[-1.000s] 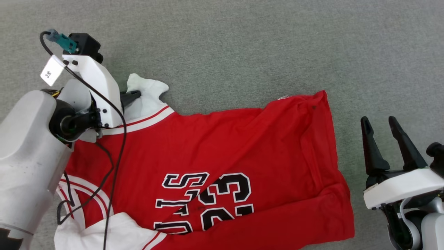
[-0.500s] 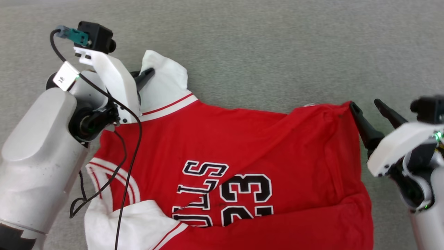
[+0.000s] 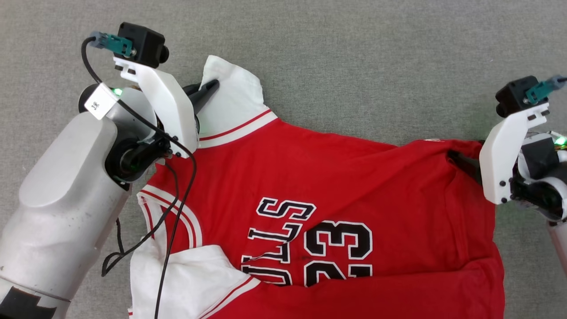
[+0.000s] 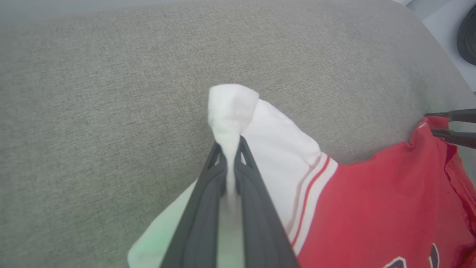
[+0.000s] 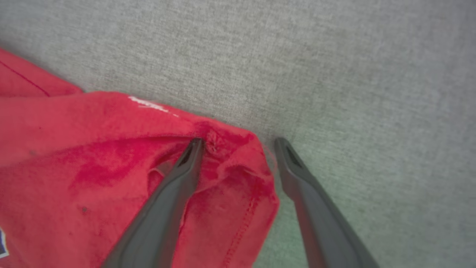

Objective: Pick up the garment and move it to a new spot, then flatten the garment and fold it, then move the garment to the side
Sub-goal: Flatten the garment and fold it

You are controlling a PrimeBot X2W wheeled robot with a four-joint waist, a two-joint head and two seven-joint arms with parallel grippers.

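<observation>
The garment [image 3: 336,177], a red jersey with white sleeves and black-and-white lettering, lies spread on the grey cloth surface [image 3: 354,57]. My left gripper [image 3: 211,87] is shut on the far white sleeve [image 3: 232,99], and the left wrist view shows that sleeve [image 4: 230,108] pinched between the fingers [image 4: 202,208] and bunched above them. My right gripper [image 3: 463,160] stands open at the far right corner of the red hem. In the right wrist view this gripper [image 5: 238,143] straddles the corner [image 5: 230,167], one finger on the cloth, the other on bare surface.
A black cable [image 3: 177,186] from my left wrist hangs across the jersey's collar area. The near white sleeve [image 3: 186,283] is folded over the chest. In the left wrist view the surface's rounded edge and a dark round object [image 4: 469,35] show at the upper right.
The head camera has shifted. My right gripper has swung from beside the jersey onto its far right hem corner. The left gripper has kept hold of the sleeve, which now spreads out wider.
</observation>
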